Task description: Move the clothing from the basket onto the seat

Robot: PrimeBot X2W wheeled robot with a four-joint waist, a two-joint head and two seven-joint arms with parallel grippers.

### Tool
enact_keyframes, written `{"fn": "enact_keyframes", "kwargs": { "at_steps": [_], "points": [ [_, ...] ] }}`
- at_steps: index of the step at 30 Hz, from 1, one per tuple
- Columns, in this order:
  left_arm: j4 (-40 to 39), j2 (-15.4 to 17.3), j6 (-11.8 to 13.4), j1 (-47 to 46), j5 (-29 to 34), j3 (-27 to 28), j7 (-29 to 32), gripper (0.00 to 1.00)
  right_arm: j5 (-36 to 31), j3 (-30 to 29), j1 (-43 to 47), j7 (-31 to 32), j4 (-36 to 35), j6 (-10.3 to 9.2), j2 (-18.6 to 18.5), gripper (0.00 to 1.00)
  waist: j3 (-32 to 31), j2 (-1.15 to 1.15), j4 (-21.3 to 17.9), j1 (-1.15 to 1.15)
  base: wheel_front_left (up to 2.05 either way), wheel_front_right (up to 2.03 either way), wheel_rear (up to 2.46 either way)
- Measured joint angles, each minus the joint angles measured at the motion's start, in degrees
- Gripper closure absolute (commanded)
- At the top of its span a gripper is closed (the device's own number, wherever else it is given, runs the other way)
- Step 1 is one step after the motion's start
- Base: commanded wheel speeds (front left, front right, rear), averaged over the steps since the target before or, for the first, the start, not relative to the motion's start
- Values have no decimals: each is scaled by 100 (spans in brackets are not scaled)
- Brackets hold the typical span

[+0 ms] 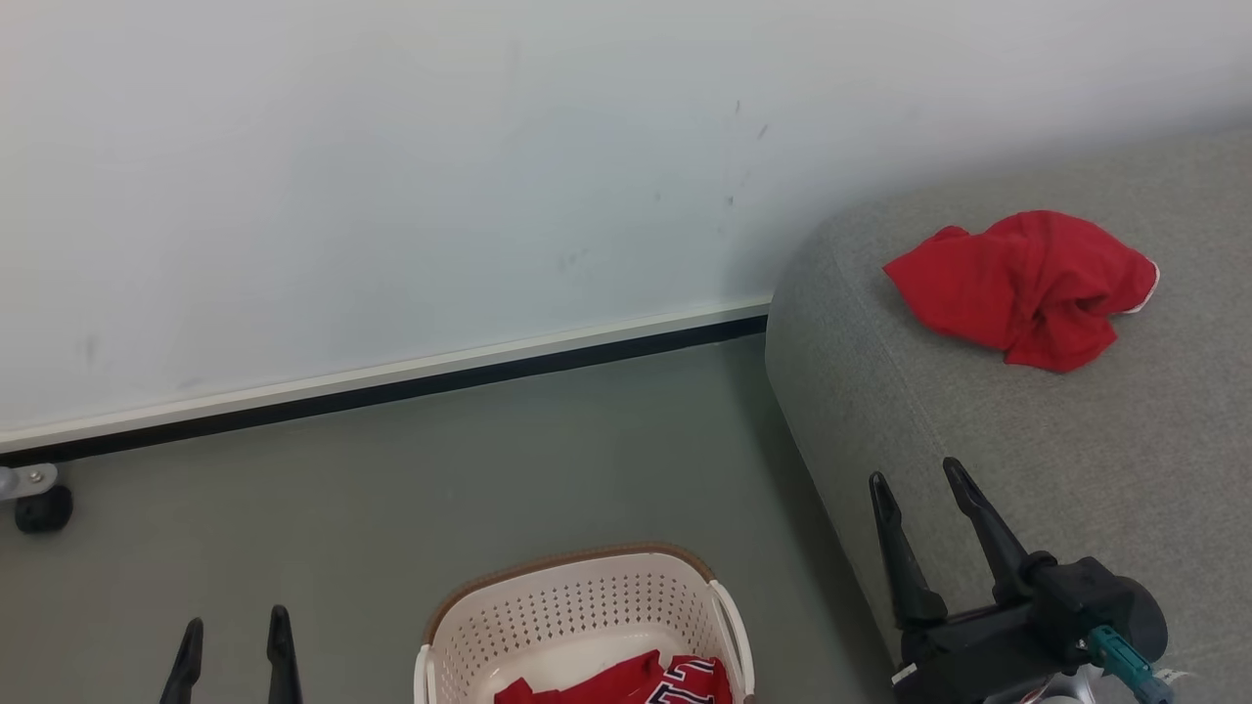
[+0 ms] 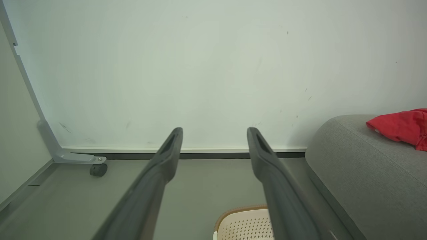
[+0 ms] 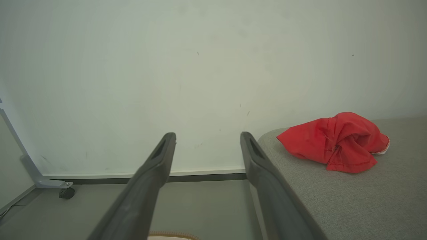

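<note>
Over on the grey seat [image 1: 1027, 469], the plain red garment [image 1: 1027, 288] lies crumpled near the rounded corner, so that half looks done. What's left is the red jersey [image 1: 685, 680] at the bottom of the basket [image 1: 577, 596], which stands on the floor just beside the seat.

Both grippers are empty with fingers spread apart. The left gripper [image 1: 238, 621] hangs left of the basket, and the right gripper [image 1: 917, 474] is by the seat's near edge.

My take for the grab: come straight down inside the rim and pinch a thick fold of the jersey, not a thin edge. Then lift until the cloth clears the wall before swinging over, or the basket may tip or drag along.

View-wise, the head view gives the jersey's lettering down inside. The left wrist view catches the basket's brown rim and a bit of perforated wall, plus a caster wheel [image 2: 98, 170] by the wall. The right wrist view gives the whole garment on the seat.
</note>
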Motion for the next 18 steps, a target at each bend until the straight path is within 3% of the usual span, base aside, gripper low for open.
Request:
{"fn": "enact_keyframes", "kwargs": {
  "at_steps": [8, 18],
  "points": [
    [-102, 85, -1, -17, 38, 0, 59, 0, -55, -113, -10, 0, -160, 0, 10, 0, 251, 0, -5, 0, 0, 0, 0],
    [-141, 252, -54, -698, 90, -32, 271, 0, -180, -324, -350, 0, -361, 0, 35, 0, 888, 1, 17, 1, 0, 0, 0]
  ]
}}
